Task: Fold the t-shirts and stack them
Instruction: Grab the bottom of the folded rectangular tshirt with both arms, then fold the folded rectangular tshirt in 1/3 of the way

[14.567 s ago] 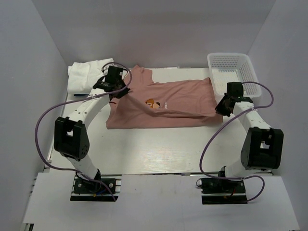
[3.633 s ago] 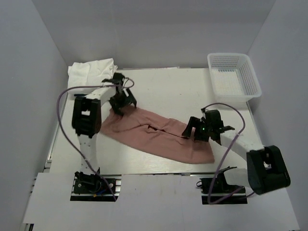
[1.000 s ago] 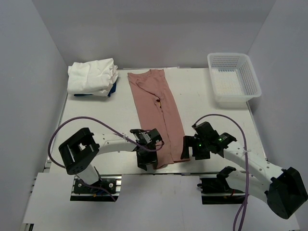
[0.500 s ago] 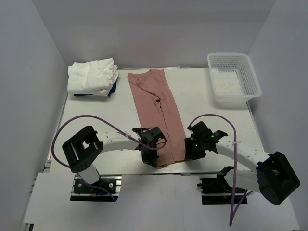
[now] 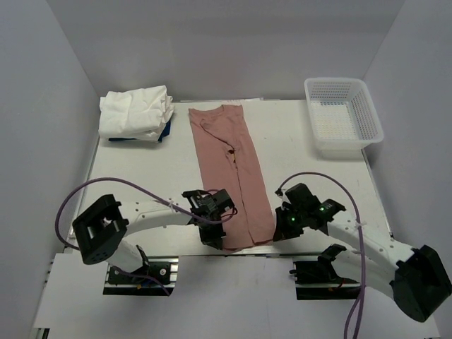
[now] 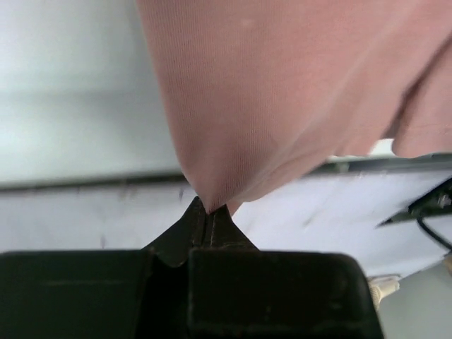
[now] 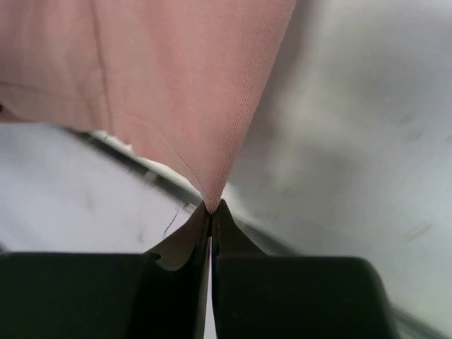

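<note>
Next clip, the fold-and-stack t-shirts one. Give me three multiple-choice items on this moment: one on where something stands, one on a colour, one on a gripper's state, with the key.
1. Where on the table does the white mesh basket stand?
A. far right corner
B. near left corner
C. middle

2. What colour is the long folded t-shirt?
A. white
B. blue
C. dusty pink

3. How does the left gripper stand?
A. open, above the cloth
B. shut on the long folded t-shirt's near corner
C. shut on nothing

Key:
1 A: the top view shows it at the far right.
2 C: the cloth is pink in every view.
3 B: the left wrist view shows the jaws pinching a pink corner, and the right gripper does the same at the other near corner.
</note>
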Robot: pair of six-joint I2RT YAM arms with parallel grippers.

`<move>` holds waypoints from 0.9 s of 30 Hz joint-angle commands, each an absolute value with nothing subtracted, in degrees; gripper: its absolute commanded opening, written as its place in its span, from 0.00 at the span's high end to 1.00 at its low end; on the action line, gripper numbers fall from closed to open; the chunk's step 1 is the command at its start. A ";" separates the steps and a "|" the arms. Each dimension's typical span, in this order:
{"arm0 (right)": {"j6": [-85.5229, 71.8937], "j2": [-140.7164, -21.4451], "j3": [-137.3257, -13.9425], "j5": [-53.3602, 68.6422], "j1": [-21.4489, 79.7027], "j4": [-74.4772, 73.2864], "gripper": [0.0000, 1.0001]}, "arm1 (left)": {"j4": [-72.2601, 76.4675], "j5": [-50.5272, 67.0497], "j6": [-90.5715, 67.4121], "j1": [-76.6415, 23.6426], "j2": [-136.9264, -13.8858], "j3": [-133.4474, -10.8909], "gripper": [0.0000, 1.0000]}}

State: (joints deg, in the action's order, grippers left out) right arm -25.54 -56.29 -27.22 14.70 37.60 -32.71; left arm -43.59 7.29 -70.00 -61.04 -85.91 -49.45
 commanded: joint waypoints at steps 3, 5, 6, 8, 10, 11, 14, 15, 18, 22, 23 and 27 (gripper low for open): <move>-30.84 -47.73 -27.86 22.49 40.07 -43.85 1.00 | -52.03 6.42 -75.15 -64.24 -80.24 -51.05 1.00; -32.78 -46.85 -28.21 23.20 40.69 -45.70 1.00 | -53.95 6.42 -75.15 -64.86 -80.24 -53.60 1.00; -33.57 -46.41 -28.91 22.68 40.87 -45.70 1.00 | -54.75 5.63 -75.15 -64.86 -81.03 -54.31 1.00; -33.93 -45.97 -30.66 21.89 41.13 -44.57 1.00 | -56.59 3.87 -75.84 -64.86 -81.65 -55.54 1.00; -33.49 -48.24 -32.95 19.17 41.05 -43.42 1.00 | -57.22 2.82 -77.60 -63.38 -81.65 -55.55 1.00; -32.70 -49.47 -35.05 18.46 40.96 -43.07 1.00 | -56.69 0.81 -78.74 -63.37 -81.65 -55.55 1.00; -30.60 -55.10 -39.37 14.68 40.61 -38.61 1.00 | -51.51 -3.16 -81.12 -61.27 -79.72 -56.07 1.00; -30.50 -56.06 -40.59 13.46 40.43 -38.06 1.00 | -52.55 -4.12 -82.25 -60.65 -79.72 -56.77 1.00; -29.27 -63.08 -48.50 6.52 40.26 -37.00 1.00 | -52.65 -8.43 -85.42 -58.19 -77.44 -56.78 1.00; -27.95 -71.43 -59.04 -2.61 39.29 -37.44 1.00 | -47.91 -14.57 -85.43 -54.59 -77.51 -60.53 1.00; -27.78 -73.54 -61.32 -3.07 38.50 -37.53 1.00 | -48.77 -15.72 -85.43 -53.80 -78.39 -62.12 1.00; -26.81 -78.74 -66.79 -5.36 37.00 -36.65 1.00 | -52.29 -19.51 -81.13 -48.00 -84.36 -70.74 1.00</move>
